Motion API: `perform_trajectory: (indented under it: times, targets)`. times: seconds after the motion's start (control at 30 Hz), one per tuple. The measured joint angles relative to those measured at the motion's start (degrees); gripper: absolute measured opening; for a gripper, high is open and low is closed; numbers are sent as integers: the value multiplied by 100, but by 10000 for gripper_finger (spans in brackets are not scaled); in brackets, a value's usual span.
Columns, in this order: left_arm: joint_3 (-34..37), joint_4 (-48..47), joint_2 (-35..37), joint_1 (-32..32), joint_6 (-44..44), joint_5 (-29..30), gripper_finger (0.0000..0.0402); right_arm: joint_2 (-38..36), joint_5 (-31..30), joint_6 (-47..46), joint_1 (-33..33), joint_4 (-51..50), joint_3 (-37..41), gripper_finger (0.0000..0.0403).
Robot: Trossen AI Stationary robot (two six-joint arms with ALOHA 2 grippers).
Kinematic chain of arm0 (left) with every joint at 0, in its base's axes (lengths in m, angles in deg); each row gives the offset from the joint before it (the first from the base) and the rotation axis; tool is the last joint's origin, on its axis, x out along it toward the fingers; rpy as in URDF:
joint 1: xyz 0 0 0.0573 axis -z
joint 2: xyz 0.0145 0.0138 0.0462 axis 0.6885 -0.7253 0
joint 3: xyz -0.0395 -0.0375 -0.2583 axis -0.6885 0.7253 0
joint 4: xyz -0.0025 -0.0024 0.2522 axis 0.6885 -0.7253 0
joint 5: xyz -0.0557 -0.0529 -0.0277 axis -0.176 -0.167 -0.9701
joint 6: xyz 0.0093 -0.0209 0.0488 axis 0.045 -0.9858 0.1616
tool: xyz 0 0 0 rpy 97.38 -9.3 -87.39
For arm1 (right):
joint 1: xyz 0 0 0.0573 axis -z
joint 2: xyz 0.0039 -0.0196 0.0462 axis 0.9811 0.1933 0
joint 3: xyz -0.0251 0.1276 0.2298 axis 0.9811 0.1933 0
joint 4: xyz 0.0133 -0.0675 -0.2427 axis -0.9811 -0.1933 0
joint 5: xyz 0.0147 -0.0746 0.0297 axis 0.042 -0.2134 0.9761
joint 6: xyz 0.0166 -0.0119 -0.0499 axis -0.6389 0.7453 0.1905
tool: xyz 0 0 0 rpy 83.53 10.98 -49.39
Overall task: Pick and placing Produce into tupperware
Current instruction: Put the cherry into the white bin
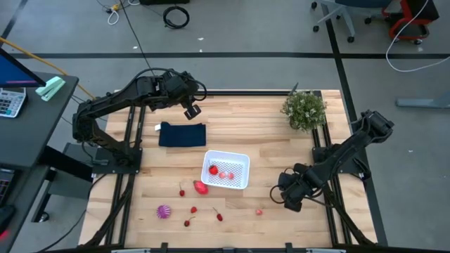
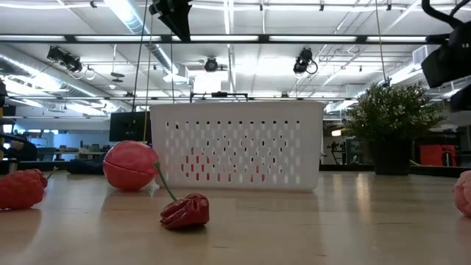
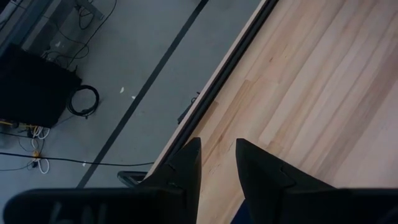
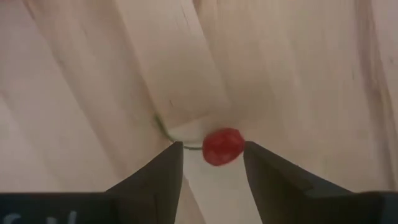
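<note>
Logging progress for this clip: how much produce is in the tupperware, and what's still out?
Done: about three red pieces lie in the tupperware. In hand: the right gripper is open around a small red piece on the table, not yet gripped. Left: the larger red piece, the purple ball and several small red bits remain outside. The left gripper hangs open near the far edge.

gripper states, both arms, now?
Left pincer: open, empty, above the wooden table's far edge.
Right pincer: open around a small red round produce piece, not clamped yet.
</note>
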Motion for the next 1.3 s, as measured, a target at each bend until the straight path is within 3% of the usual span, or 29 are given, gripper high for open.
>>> perform_trajectory:
  times: [0.57, 1.03, 1.17, 1.23, 1.3]
  targets:
    - [0, -1, 0, 0, -2, 1, 107, -10, -50, -257, 2, 599, 702, 175]
    - [0, 39, 0, 0, 0, 0, 107, -57, -117, -698, 20, 873, 656, 95]
    - [0, 90, 0, 0, 2, 1, 107, -214, -795, -546, 50, 983, 323, 93]
    - [0, 95, 0, 0, 4, 1, 107, -256, -1620, -406, 84, 952, 143, 95]
    - [0, 101, 0, 0, 2, 1, 107, -336, -2837, -266, 106, 998, -121, 95]
